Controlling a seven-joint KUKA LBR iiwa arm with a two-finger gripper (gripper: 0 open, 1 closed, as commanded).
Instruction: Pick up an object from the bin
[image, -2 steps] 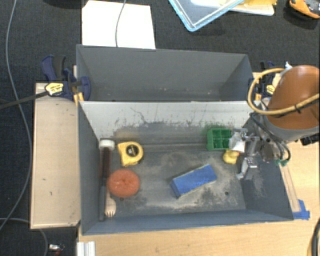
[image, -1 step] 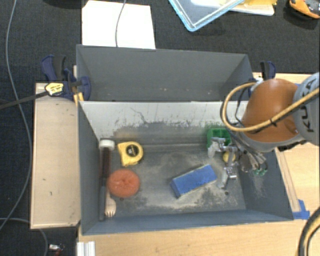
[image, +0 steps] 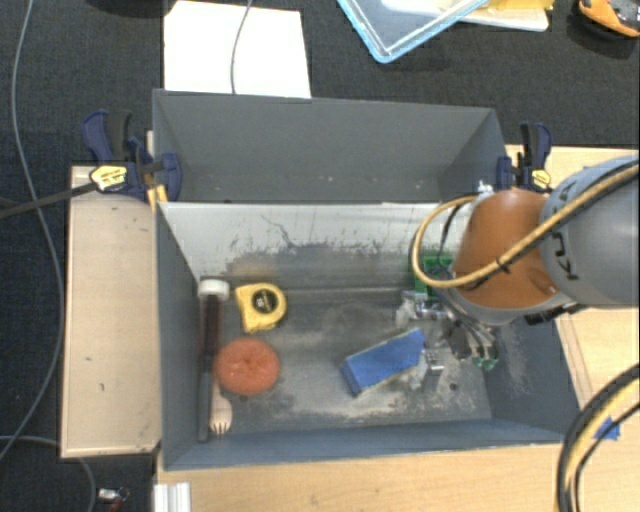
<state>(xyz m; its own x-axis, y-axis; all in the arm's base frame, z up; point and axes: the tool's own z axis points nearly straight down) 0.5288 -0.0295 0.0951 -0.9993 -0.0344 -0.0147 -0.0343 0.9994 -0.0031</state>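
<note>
My gripper (image: 425, 343) is low in the right half of the bin, open. One fingertip (image: 413, 309) stands behind the right end of a blue rectangular block (image: 378, 364) and the other in front of it. The block lies flat and slanted on the bin floor, its left end free. The arm's orange cover hides the upper part of the gripper.
A yellow tape measure (image: 260, 305) lies at the back left, with an orange-red round scrubber (image: 246, 366) in front of it. A dark-handled brush (image: 212, 355) runs along the left wall. Something green (image: 434, 267) shows by the back wall, partly hidden by the arm.
</note>
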